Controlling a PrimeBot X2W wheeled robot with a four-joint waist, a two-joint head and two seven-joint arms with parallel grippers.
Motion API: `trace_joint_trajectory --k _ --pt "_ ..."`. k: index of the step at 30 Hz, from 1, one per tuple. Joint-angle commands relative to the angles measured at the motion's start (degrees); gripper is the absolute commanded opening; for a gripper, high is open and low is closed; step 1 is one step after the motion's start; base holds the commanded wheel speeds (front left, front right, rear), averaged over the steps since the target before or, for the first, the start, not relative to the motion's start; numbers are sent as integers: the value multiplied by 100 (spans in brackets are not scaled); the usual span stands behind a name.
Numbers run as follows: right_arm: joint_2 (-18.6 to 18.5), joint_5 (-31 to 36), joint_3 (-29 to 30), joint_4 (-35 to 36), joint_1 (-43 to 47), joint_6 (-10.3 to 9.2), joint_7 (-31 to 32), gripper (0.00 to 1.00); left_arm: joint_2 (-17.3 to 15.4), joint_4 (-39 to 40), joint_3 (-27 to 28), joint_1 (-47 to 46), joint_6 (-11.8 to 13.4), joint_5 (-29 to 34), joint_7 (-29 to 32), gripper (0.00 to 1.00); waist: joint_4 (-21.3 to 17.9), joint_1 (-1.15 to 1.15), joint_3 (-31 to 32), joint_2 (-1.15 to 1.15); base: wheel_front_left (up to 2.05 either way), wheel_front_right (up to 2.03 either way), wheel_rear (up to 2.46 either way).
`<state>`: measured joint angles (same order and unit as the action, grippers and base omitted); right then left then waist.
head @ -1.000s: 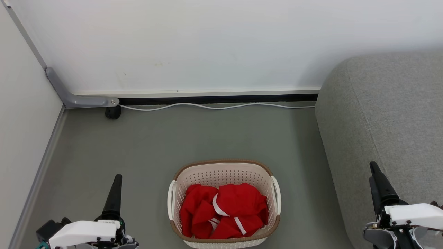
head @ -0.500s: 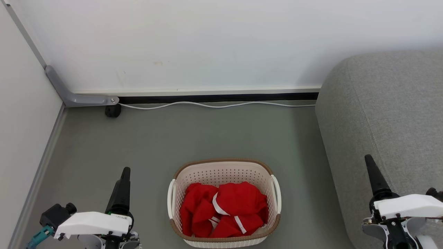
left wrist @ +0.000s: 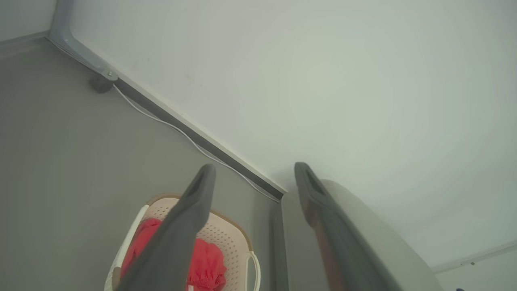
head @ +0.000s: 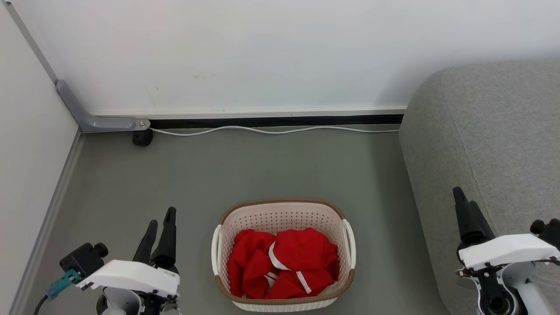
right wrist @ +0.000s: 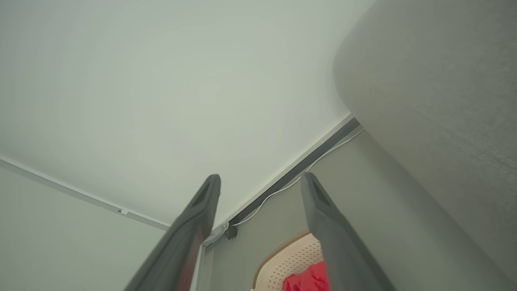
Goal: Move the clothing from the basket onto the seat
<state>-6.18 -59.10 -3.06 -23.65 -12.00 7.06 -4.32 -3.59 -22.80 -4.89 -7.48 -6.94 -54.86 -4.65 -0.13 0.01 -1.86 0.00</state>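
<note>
My left claw [head: 160, 217] and right claw [head: 463, 197] both hang released, and the red clothing [head: 302, 253] lies heaped in the basket [head: 282, 204] between them. I judge it soft, light and floppy, so I'd pinch a raised fold.

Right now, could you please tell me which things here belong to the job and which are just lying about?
Job: red white-trimmed fabric clothing; cream perforated plastic basket; grey upholstered seat.
Lying about: thin white floor cable; small black round object.
</note>
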Motion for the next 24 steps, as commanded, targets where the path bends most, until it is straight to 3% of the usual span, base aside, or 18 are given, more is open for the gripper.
trace_joint_trajectory --k 1,24 --pt "-117 323 -133 52 -311 31 -125 100 -119 84 48 -361 -32 331 -89 100 -1 0 -6 0 0 0 0" --pt "-241 2036 -602 -653 -743 35 -495 100 -151 -289 -139 -611 -41 2194 -460 100 -10 0 -33 0 0 0 0"
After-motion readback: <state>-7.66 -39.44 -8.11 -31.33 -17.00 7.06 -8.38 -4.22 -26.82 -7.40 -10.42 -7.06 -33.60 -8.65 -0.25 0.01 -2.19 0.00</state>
